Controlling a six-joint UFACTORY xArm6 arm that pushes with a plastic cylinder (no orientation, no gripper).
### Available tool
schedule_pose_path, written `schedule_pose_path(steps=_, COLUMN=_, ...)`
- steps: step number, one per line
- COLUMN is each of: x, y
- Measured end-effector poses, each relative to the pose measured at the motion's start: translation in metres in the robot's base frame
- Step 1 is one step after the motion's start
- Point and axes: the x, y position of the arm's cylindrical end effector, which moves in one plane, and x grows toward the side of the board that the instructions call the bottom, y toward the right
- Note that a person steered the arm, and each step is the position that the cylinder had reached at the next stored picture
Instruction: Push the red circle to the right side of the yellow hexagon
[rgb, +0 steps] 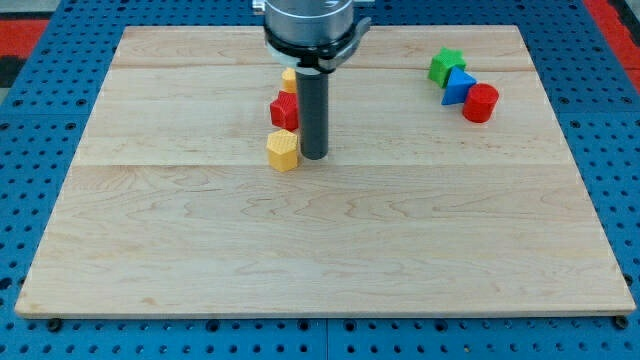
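Note:
The red circle (480, 103) sits at the view's upper right, touching a blue triangle (458, 86). The yellow hexagon (283, 150) lies left of the board's middle. My tip (314, 156) stands just to the right of the yellow hexagon, touching or nearly touching it, far to the left of the red circle. A red block (284, 111) sits just above the yellow hexagon, partly hidden by the rod. Another yellow block (289, 80) shows above it, mostly hidden by the rod.
A green star (446, 66) sits just above and left of the blue triangle. The wooden board (320, 240) lies on a blue perforated table (40, 150). The arm's round head (310, 25) hangs over the board's top middle.

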Motion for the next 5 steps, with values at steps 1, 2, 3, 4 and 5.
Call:
schedule_pose_path(steps=1, x=-0.001, y=0.054)
schedule_pose_path(steps=2, x=-0.003, y=0.111)
schedule_pose_path(steps=3, x=-0.010, y=0.173)
schedule_pose_path(steps=4, x=-0.039, y=0.233)
schedule_pose_path(steps=5, x=-0.077, y=0.261)
